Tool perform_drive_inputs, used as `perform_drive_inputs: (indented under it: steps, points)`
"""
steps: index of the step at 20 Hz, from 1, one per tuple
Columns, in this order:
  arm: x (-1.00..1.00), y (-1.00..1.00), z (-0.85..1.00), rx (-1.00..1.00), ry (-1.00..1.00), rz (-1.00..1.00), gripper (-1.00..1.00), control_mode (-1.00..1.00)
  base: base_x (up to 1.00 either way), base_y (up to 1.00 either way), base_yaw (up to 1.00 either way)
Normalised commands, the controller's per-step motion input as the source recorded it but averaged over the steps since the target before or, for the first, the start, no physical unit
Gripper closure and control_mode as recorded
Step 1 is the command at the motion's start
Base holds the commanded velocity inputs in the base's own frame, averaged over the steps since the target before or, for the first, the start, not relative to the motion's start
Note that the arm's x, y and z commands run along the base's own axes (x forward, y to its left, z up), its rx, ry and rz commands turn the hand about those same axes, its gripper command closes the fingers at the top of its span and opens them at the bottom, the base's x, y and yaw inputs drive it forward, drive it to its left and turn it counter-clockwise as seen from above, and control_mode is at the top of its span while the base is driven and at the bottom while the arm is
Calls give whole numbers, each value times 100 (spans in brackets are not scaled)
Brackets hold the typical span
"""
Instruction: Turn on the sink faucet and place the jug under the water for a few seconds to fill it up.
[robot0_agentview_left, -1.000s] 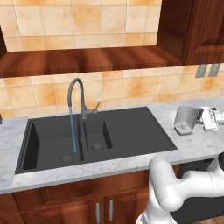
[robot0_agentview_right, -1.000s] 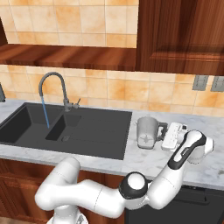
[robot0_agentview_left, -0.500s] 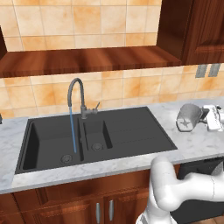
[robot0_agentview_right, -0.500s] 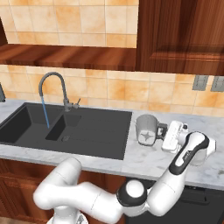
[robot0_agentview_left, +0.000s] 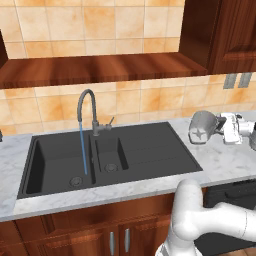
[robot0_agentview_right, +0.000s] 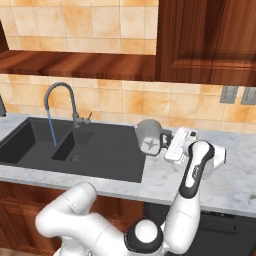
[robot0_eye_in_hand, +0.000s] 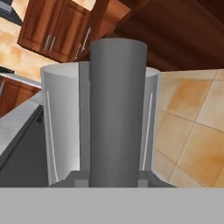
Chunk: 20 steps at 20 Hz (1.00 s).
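Gripper (robot0_agentview_right: 167, 145) pinching the jug (robot0_agentview_right: 149, 141) by its handle, tilted, lifted off the counter (robot0_agentview_right: 235, 185). Risk: jug swivels or slips during carry to water (robot0_agentview_right: 51, 129).

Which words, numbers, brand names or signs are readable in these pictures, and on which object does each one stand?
No readable text anywhere.
The jug carries a pale mark on its front; it is a shape, not letters.
The wall outlets show no legible label.

The small translucent pale-grey glassy jug (robot0_eye_in_hand: 98, 127) has the finger tips closed on its handle, and its lower part is hidden by the gripper at the picture's bottom.
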Motion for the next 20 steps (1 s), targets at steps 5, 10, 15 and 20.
perform_drive_inputs:
  steps: [5, 10, 15, 20]
  points:
    - [0, 100, 40, 0, 5, -14, 100, -100, 0, 0, 0]
    - [-2, 100, 20, -5, 20, -8, 100, -100, 0, 0, 0]
    - [0, 100, 19, -7, 30, -3, 100, -100, 0, 0, 0]
    - [-19, 77, 15, -5, 31, 0, 100, -100, 0, 0, 0]
